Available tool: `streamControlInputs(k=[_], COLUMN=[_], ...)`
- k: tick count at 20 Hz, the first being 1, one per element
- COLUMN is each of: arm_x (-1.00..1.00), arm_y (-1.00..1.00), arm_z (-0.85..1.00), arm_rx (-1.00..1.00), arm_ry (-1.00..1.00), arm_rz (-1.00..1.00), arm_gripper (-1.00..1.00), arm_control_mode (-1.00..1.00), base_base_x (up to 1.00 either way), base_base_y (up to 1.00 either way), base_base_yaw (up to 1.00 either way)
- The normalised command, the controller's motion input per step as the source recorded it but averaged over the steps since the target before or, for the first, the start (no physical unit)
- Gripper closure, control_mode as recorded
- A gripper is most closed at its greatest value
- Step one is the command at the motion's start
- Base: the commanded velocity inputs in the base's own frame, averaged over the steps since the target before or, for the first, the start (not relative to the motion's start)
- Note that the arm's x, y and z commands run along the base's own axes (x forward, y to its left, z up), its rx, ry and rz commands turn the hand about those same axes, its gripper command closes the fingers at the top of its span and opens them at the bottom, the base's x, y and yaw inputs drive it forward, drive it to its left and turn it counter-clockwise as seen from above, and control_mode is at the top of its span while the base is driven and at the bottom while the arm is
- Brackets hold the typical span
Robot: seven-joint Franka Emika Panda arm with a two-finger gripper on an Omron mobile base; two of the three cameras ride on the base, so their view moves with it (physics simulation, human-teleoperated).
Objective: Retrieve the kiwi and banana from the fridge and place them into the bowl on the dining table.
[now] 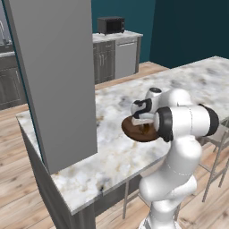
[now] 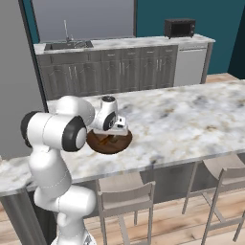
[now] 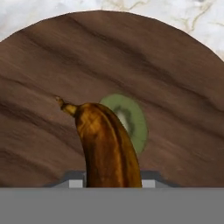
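the last step is in hand: the gripper [image 2: 116,130] hangs over the bowl [image 3: 183,109] on the counter [image 1: 134,156], its jaws seemingly part-closed on the banana [image 3: 107,148]. the kiwi [image 3: 133,120] already lies in the bowl. next calls for opening the jaws and lifting clear.

One bowl [image 3: 175,109] holds one banana [image 3: 109,148] and one kiwi [image 3: 131,120]. Two stools [image 2: 125,201] stand at lower right; one microwave [image 2: 179,27] at upper right.
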Motion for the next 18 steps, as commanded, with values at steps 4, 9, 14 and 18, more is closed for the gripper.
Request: streamControlInputs(k=[4,9,14,18], arm_x=[0.19,0.18,0.02,-0.59], arm_y=[0.00,0.00,0.00,-0.18], arm_z=[-0.26,-0.22,-0.19,-0.14], arm_rx=[0.00,0.00,0.00,0.00], arm_ry=[0.04,0.03,0.02,0.00], arm_rz=[0.00,0.00,0.00,-0.04], arm_gripper=[1.00,1.00,-1.00,-1.00], arm_control_mode=[-1.00,-1.00,-1.00,-1.00], base_base_x=[0.00,0.00,0.00,0.00], base_base_y=[0.00,0.00,0.00,0.00], base_base_yaw=[0.00,0.00,0.00,0.00])
